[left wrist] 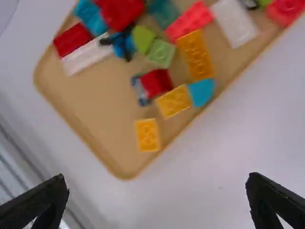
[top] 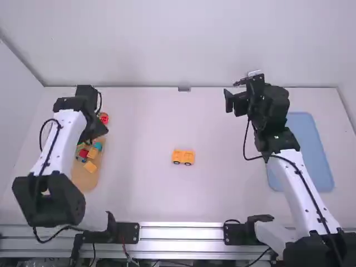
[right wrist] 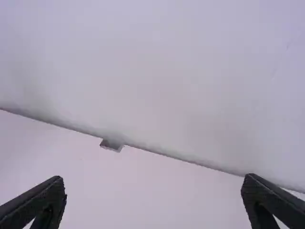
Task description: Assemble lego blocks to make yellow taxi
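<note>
Yellow car base (top: 183, 157) mid-frame on bench (top: 144, 194), long axis sideways. Left claw (left wrist: 157, 181) nearer tray (top: 82, 181), spread wide, empty; in high view we see lone yellow block (top: 90, 166) below it, long axis seemingly across claw's closing line. Right claw (right wrist: 153, 181), upper right, spread, empty. No writing we can read.

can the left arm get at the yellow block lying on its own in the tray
Probably yes: the left pincer is open and close by, nothing lies on the yellow block, and bare tray separates it from the other blocks.
</note>
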